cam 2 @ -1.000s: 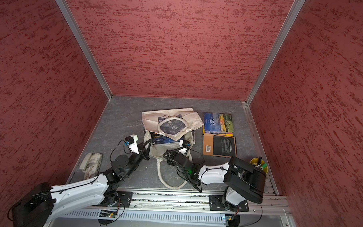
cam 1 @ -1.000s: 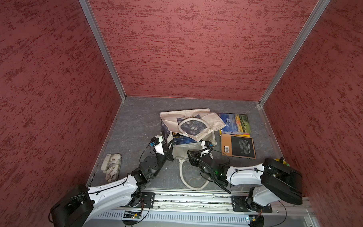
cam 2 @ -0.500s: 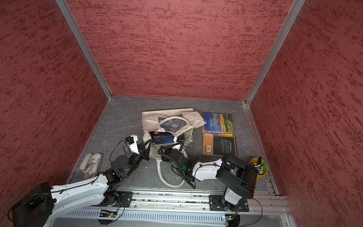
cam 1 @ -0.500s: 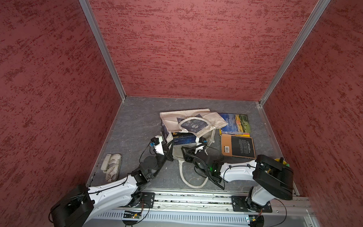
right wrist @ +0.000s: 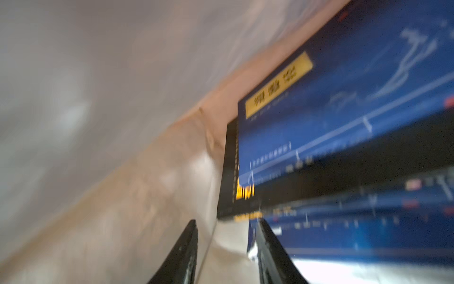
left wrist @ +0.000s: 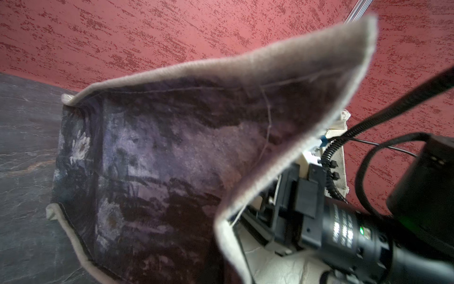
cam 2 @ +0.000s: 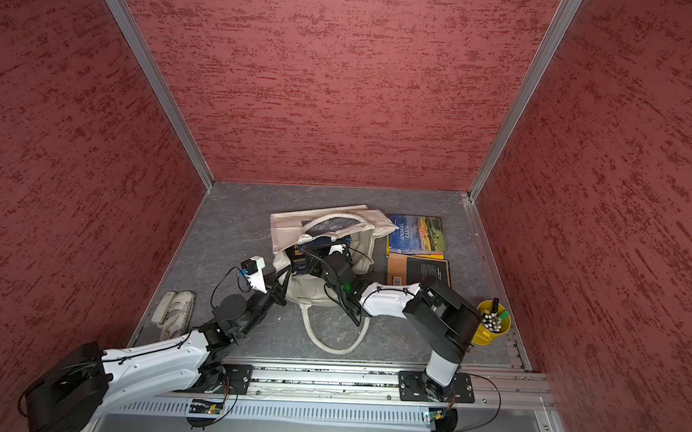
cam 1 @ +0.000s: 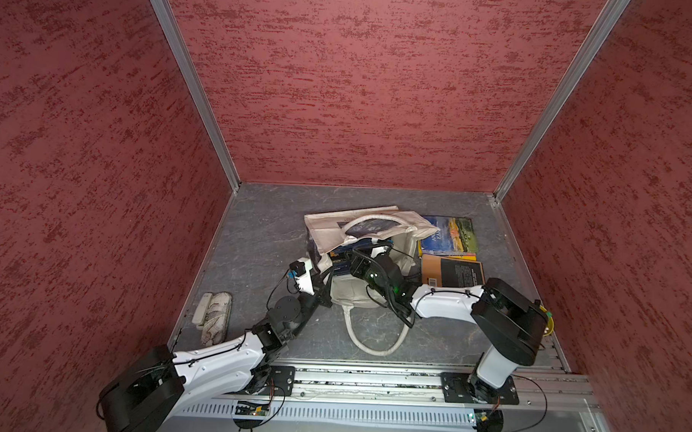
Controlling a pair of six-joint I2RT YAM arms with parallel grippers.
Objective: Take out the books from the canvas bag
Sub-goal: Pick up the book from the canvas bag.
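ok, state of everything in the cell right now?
canvas bag: lying down, mouth held open
navy books: inside the bag, stacked
landscape book: out of the bag, lying flat
orange-brown book: out, flat, beside the landscape book
left claw: shut on the bag's rim
right claw: open, inside the bag at the navy books
yellow bucket: upright

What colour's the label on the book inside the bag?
Yellow label, blue book; best in right wrist view.
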